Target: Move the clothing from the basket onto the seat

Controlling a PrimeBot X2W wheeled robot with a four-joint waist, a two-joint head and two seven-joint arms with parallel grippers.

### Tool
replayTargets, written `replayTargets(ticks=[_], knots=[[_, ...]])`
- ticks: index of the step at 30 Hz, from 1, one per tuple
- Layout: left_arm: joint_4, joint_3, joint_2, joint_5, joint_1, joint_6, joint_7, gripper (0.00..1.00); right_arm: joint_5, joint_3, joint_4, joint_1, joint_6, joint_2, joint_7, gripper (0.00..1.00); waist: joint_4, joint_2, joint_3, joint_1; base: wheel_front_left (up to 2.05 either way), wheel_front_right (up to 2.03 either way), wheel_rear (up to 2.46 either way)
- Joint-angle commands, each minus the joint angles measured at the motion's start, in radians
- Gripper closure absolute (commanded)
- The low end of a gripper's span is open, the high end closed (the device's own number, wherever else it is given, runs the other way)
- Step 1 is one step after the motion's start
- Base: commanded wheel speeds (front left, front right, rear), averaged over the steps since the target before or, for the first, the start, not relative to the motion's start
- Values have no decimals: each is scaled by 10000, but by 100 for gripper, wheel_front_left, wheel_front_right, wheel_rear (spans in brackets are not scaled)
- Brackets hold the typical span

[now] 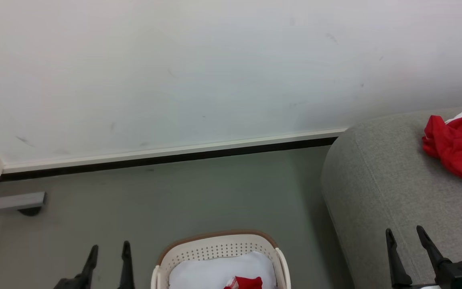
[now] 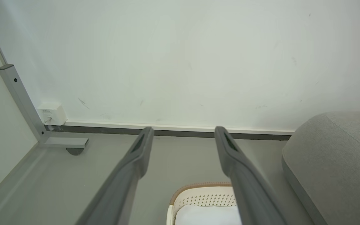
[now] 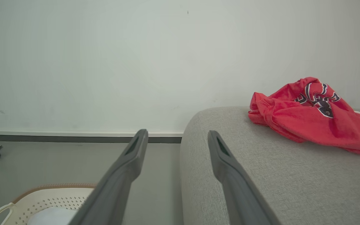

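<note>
Clothing (image 1: 459, 148) lies crumpled on the grey seat (image 1: 375, 180) right of the basket (image 1: 215, 251); the right wrist view picks up its dark logo. The head view catches another red piece (image 1: 247, 282) on the white pad (image 1: 215, 269) inside the basket. Left gripper (image 1: 110, 245), left of the basket, and right gripper (image 1: 404, 229), right of it, are both spread wide and empty.
</note>
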Motion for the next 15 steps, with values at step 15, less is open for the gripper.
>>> replayTargets(ticks=[15], knots=[[1950, -1609, -260, 65, -1979, -589, 3110, 0, -79, -402, -528, -826, -26, -4, 10, 0, -1297, 0, 1372, 0, 0, 0, 0]])
